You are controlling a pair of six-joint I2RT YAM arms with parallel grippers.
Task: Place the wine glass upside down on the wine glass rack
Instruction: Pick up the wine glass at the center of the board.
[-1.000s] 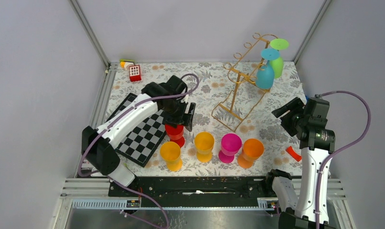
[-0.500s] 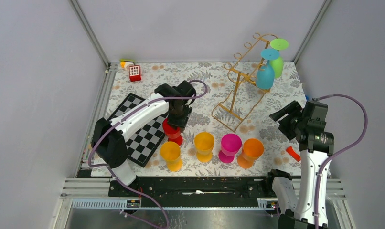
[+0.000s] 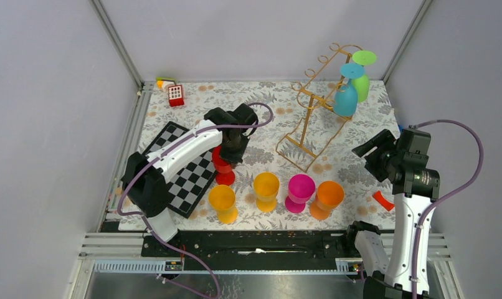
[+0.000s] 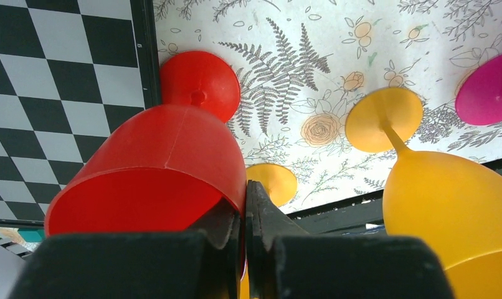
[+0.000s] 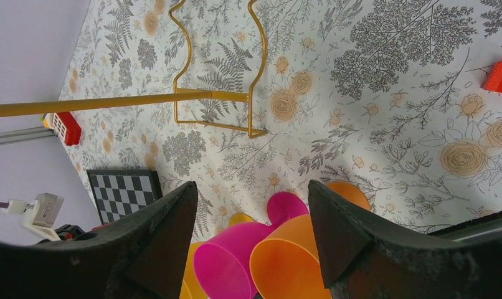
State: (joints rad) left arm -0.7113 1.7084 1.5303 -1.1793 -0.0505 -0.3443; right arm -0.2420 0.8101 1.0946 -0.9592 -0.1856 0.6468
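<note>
A red wine glass (image 3: 222,167) stands upright beside the chessboard. My left gripper (image 3: 232,152) is shut on its rim. In the left wrist view one finger sits inside the red wine glass (image 4: 174,156) and the other outside, so my left gripper (image 4: 244,202) pinches the wall. The gold wine glass rack (image 3: 311,118) stands at the back right. A blue glass (image 3: 345,98) and a green glass (image 3: 361,84) hang on it upside down. My right gripper (image 3: 374,152) hovers open to the right of the rack, with nothing between its fingers.
Two yellow glasses (image 3: 223,202) (image 3: 266,190), a magenta glass (image 3: 300,190) and an orange glass (image 3: 327,198) stand in a row near the front edge. A chessboard (image 3: 186,180) lies at the left. A red block (image 3: 382,200) lies at the right, and a red-and-white toy (image 3: 175,94) at the back left.
My left gripper came down over the red wine glass and shut on its rim. The glass shifted slightly toward the back. The right arm barely moved.
</note>
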